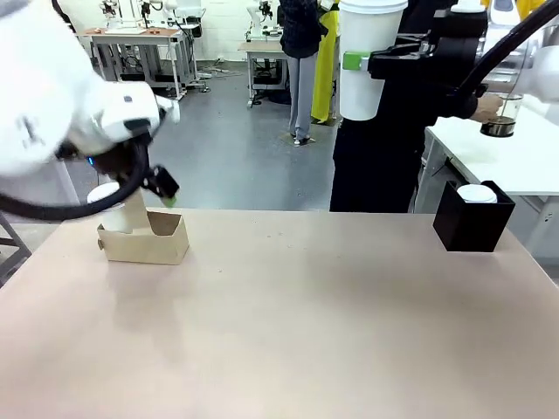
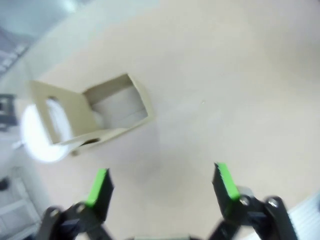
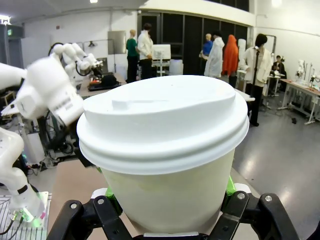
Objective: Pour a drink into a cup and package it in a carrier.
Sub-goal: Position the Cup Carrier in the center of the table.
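Observation:
My right gripper point(image 1: 361, 63) is shut on a tall white paper cup point(image 1: 370, 58) with a white lid, held upright high above the table's far side. The right wrist view has the lidded cup point(image 3: 165, 145) between the green pads of the gripper point(image 3: 167, 202). The brown cardboard carrier point(image 1: 147, 241) sits at the table's left with a white lidded cup point(image 1: 106, 194) in its left slot. My left gripper point(image 1: 165, 188) hovers open just above it. From the left wrist, the open gripper point(image 2: 161, 181) looks down on the carrier point(image 2: 107, 107) and its cup point(image 2: 40, 134). A person's hand holds the glass pitcher point(image 1: 501, 117) of dark drink.
A black square box point(image 1: 472, 223) with a white lid point(image 1: 477, 193) inside stands at the far right of the tan table point(image 1: 297, 314). A person in black stands behind the far edge. A white side table point(image 1: 515, 153) is at the right.

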Motion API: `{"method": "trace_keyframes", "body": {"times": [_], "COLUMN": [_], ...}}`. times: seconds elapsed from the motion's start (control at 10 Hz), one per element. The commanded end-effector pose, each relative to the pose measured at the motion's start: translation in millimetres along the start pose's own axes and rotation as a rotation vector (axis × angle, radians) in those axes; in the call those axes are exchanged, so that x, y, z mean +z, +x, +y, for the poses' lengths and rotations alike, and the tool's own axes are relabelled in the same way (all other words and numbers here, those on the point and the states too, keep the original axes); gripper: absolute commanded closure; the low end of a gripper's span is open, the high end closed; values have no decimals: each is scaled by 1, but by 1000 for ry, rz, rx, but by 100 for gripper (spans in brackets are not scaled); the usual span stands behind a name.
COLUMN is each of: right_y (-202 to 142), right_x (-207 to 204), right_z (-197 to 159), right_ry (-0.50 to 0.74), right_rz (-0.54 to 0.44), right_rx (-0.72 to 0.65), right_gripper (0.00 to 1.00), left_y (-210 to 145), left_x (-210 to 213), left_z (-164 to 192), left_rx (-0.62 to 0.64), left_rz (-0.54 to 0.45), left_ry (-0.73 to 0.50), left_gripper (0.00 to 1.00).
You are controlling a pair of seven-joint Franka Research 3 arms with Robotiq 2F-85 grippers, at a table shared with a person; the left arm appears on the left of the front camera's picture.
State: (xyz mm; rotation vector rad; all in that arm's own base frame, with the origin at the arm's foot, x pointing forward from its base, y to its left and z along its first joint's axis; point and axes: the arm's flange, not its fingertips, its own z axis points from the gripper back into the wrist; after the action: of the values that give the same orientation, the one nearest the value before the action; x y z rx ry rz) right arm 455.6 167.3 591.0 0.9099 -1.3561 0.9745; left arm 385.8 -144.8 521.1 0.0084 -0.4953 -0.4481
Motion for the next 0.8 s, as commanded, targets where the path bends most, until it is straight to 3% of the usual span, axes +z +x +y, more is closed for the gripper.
{"method": "trace_keyframes", "body": {"times": [0.0,0.4,0.7], "right_y": [3,3,3], "right_x": [-1,-1,-1], "right_z": [2,2,2], "right_ry": [-5,-5,-5], "right_rz": [-2,-2,-2], "right_rx": [11,11,11], "right_gripper": [16,16,16], "left_y": [37,83,80], "left_x": [29,11,-33], "left_z": [7,60,95], "left_rx": [95,280,351], "left_rz": [40,96,172], "left_ry": [32,174,221], "left_gripper": [0,0,0]}}
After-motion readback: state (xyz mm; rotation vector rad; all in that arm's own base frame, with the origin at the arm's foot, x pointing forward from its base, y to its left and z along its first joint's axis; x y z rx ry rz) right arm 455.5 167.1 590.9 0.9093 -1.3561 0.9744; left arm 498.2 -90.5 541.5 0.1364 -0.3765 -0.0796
